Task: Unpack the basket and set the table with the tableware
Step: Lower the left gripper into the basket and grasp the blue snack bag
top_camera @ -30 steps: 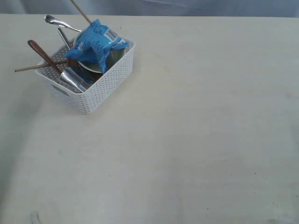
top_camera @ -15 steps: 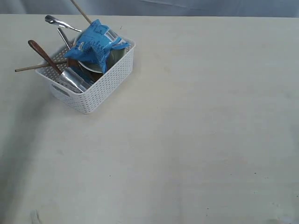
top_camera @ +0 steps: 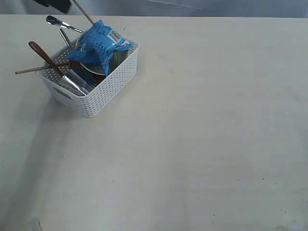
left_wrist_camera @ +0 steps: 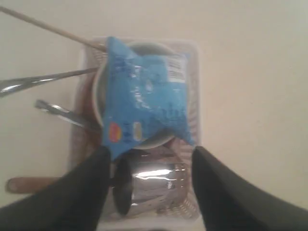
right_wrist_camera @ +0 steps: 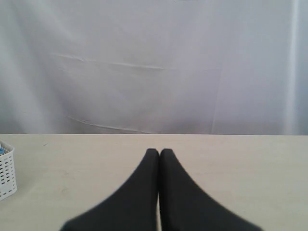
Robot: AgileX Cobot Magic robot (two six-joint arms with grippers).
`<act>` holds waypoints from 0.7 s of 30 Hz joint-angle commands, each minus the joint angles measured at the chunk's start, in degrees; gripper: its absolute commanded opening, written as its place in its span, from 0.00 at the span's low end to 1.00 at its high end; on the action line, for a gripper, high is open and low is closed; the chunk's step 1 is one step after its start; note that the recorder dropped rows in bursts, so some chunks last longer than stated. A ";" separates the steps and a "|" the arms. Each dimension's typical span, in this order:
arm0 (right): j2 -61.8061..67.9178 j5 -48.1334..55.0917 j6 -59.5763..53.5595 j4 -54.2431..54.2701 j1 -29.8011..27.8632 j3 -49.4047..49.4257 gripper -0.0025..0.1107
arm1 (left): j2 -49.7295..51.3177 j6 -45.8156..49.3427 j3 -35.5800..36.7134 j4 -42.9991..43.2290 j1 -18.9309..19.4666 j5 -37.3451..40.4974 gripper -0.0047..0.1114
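Table (top_camera: 202,134) wide, nothing laid out yet. Basket (top_camera: 103,94) near far left corner, packed full. Left hand (left_wrist_camera: 150,153) poised above it, fingers spread, gripping nothing; likely lining up first pick. Right hand (right_wrist_camera: 159,153) closed, empty, parked well apart. Blue snack packet (top_camera: 98,45) lies atop bowl (left_wrist_camera: 97,91), blocking it. Steel cup (left_wrist_camera: 153,188) on its side beneath. Spoon (top_camera: 43,57), chopsticks (top_camera: 38,69), steel cutlery (top_camera: 60,22) jut over rim.

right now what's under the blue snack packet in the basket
The blue snack packet lies on the off-white bowl, only its rim showing. A steel cup lies beside it. The bowl's inside is covered.
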 commanded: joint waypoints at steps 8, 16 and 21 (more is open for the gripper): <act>-0.38 -0.40 0.09 -0.03 -0.32 0.09 0.02 | 10.24 -8.29 -0.85 10.32 -9.25 -7.92 0.56; -0.38 -0.40 0.09 -0.03 -0.32 0.09 0.02 | 13.01 -8.44 -0.85 11.83 -10.29 -14.16 0.59; -0.38 -0.40 0.09 -0.03 -0.32 0.09 0.02 | 14.86 -8.44 -0.85 12.86 -10.29 -15.03 0.59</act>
